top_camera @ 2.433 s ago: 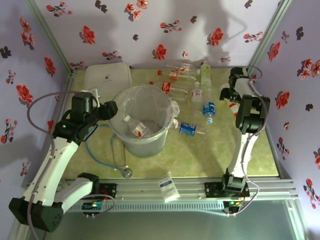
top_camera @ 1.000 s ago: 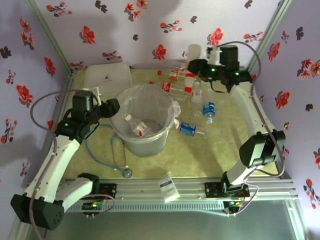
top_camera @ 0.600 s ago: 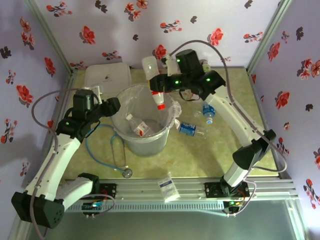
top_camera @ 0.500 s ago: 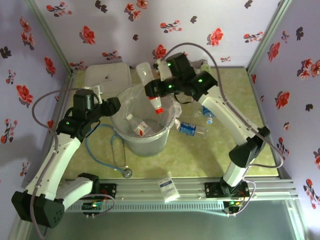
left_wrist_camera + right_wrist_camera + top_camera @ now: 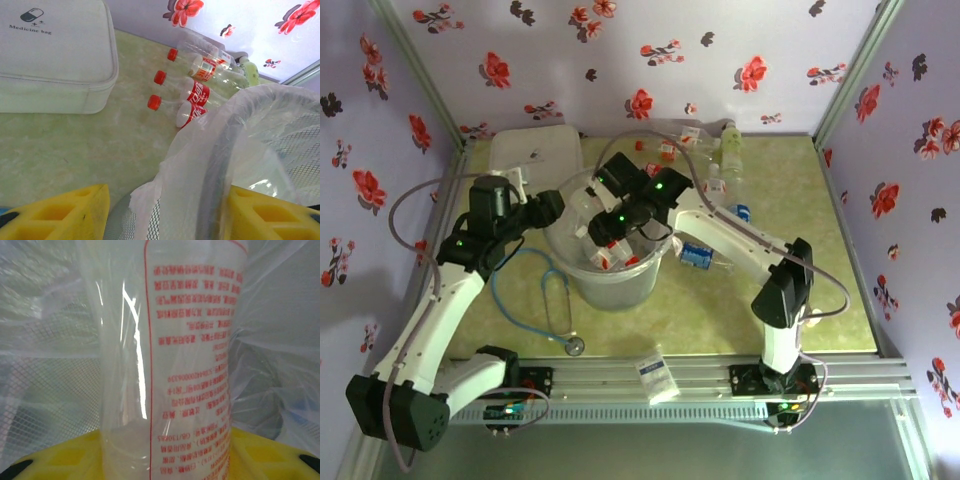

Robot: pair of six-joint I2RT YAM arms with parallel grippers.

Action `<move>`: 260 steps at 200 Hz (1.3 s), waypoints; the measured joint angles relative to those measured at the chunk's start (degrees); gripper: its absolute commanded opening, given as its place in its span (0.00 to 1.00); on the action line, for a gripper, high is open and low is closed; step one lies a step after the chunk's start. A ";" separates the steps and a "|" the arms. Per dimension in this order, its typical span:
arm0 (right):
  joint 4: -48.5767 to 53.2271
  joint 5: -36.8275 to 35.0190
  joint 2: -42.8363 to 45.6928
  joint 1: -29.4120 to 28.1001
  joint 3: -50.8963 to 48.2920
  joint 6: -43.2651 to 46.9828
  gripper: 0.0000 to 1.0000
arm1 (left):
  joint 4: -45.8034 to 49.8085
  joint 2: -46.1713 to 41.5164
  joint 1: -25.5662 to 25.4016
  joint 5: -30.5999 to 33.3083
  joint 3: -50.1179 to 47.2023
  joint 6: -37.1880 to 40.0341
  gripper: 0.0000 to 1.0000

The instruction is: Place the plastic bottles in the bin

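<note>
Two claws at the bin (image 5: 612, 292), which stands mid-counter (image 5: 720, 315).

- Left claw (image 5: 165, 202): it sits astride the bin's rim (image 5: 216, 160) on the left side, one yellow finger (image 5: 60, 215) on either side of the rim, with the bag liner bunched between them. The jaws are roughly half apart. You can't tell from these views whether they actually pinch the rim.
- Right claw (image 5: 612, 220): it is down inside the bin mouth, across the opening from the left claw. It is clamped on a clear bottle (image 5: 165, 360) with a red-print label. On the wrist camera the bottle stands between the yellow fingers with liner and mesh wall all around it.
- White medicine bag (image 5: 535, 152): flat on the counter beyond the left claw, near the back wall and just clear of the bin.
- Red-capped bottles (image 5: 197, 92): a cluster lying on the counter beyond both claws, outside the bin, between the bag and the far corner.
- Blue-label bottle (image 5: 697, 257): on its side to the right of the right claw, just outside the bin wall. Another one (image 5: 738, 214) lies a bit farther right.
- Green-capped bottle (image 5: 730, 147): at the back, well to the right of the right claw.
- White packet (image 5: 657, 377): at the near edge, well to the near side of both claws.
</note>
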State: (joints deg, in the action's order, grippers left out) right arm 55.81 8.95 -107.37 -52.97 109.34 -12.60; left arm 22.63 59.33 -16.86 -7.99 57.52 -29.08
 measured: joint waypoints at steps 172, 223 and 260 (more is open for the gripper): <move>-9.88 -3.74 4.63 -0.66 -10.47 -5.44 0.99 | -0.28 1.49 -0.02 -0.63 0.98 0.04 0.59; -17.75 -5.90 14.10 -0.66 -13.99 -2.97 0.99 | -0.15 1.44 -0.02 -0.61 0.98 0.07 0.59; -24.70 -11.65 26.51 2.40 -21.66 -1.53 0.99 | -0.11 1.36 0.00 -0.59 0.92 0.07 0.59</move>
State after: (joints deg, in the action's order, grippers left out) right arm 31.11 -2.70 -80.86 -50.57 87.68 -14.13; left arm 22.52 60.69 -16.86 -8.58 58.43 -29.02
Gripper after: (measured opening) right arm 0.993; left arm 0.592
